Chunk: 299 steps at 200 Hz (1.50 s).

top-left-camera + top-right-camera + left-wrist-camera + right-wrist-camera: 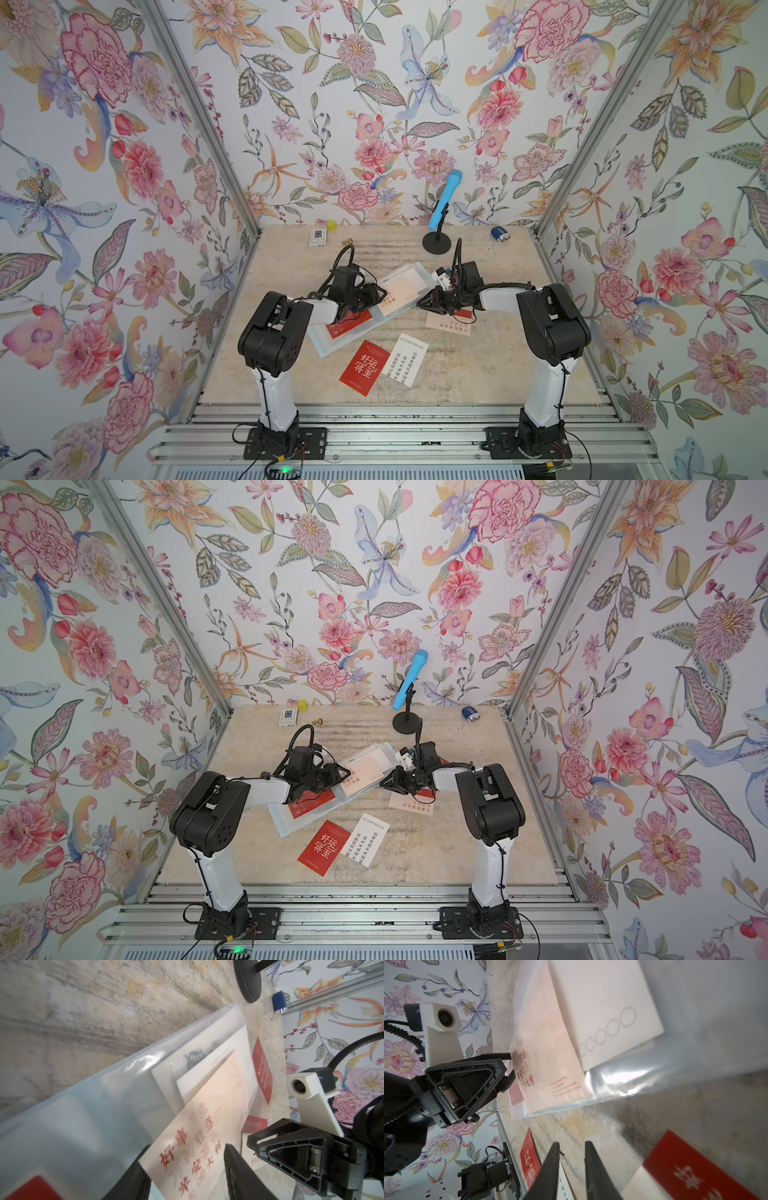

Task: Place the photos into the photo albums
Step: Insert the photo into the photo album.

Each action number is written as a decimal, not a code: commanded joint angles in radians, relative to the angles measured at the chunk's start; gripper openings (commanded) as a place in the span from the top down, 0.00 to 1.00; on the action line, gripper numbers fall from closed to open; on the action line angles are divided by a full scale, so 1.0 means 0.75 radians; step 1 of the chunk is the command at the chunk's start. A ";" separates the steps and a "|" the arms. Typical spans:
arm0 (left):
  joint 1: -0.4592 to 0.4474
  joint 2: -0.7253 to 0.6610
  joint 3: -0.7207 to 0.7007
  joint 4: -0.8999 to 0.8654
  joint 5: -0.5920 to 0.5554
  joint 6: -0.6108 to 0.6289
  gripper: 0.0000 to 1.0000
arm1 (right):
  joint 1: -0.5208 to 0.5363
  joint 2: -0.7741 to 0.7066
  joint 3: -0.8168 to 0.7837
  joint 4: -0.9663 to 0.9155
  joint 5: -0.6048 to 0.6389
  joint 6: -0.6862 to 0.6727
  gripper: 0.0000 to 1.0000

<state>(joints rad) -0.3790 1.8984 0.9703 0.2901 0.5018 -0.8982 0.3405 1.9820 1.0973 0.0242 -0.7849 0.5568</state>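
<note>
In both top views your album (332, 347) lies open and slanted in the middle of the frame, with a red card (349, 325) in its lower-left page. The left gripper (380, 293) sits over the album's middle, at the end of a pale pink card (401, 293) on the upper-right page. The right gripper (422, 302) points at the album's right edge from just beside it. Below the album, a lettered red card (365, 368) and a white card (405, 365) lie touching on the table (478, 374). A pale card (449, 326) lies under the right arm.

In the left wrist view, the left gripper (187, 1147) has its jaws spread on either side of the pale pink card's (199, 1130) lettered end, not pinching it. The card's other end runs into the album's clear sleeve (93, 1105). You cannot tell how far in it goes. Beyond the album lies a MONEY card (262, 1070).

In the right wrist view, the right gripper (572, 1144) has its jaws a narrow gap apart over bare table, with nothing between them. The left gripper (509, 1067) straddles the pink card's edge.
</note>
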 commanded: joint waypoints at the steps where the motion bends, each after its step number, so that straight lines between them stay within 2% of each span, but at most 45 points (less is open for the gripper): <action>1: -0.006 -0.083 0.048 -0.266 -0.139 0.193 0.42 | 0.028 -0.060 0.014 -0.071 0.030 -0.048 0.76; 64: 0.042 -0.271 -0.022 -0.254 -0.174 0.239 0.42 | 0.197 -0.062 0.156 -0.188 0.148 -0.103 0.76; 91: 0.108 -0.378 -0.156 -0.171 -0.174 0.208 0.42 | 0.298 -0.034 0.260 -0.223 0.209 -0.124 0.76; 140: 0.255 -0.619 -0.464 0.039 -0.153 0.096 0.42 | 0.465 0.135 0.517 -0.342 0.296 -0.173 0.77; 171: 0.303 -0.692 -0.548 0.036 -0.152 0.097 0.42 | 0.535 0.225 0.660 -0.449 0.378 -0.218 0.77; 190: 0.312 -0.704 -0.582 0.041 -0.146 0.099 0.42 | 0.576 0.265 0.735 -0.543 0.504 -0.250 0.77; 217: 0.321 -0.712 -0.610 0.044 -0.143 0.099 0.42 | 0.601 0.291 0.780 -0.601 0.659 -0.273 0.77; 262: 0.327 -0.711 -0.619 0.047 -0.130 0.105 0.42 | 0.589 0.309 0.813 -0.657 0.817 -0.310 0.77; 299: 0.327 -0.713 -0.625 0.047 -0.131 0.107 0.42 | 0.571 0.343 0.839 -0.685 0.794 -0.333 0.76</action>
<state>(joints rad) -0.1421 1.3853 0.5167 0.3115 0.4076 -0.8192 0.7769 2.2055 1.7004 -0.4400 -0.2157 0.3431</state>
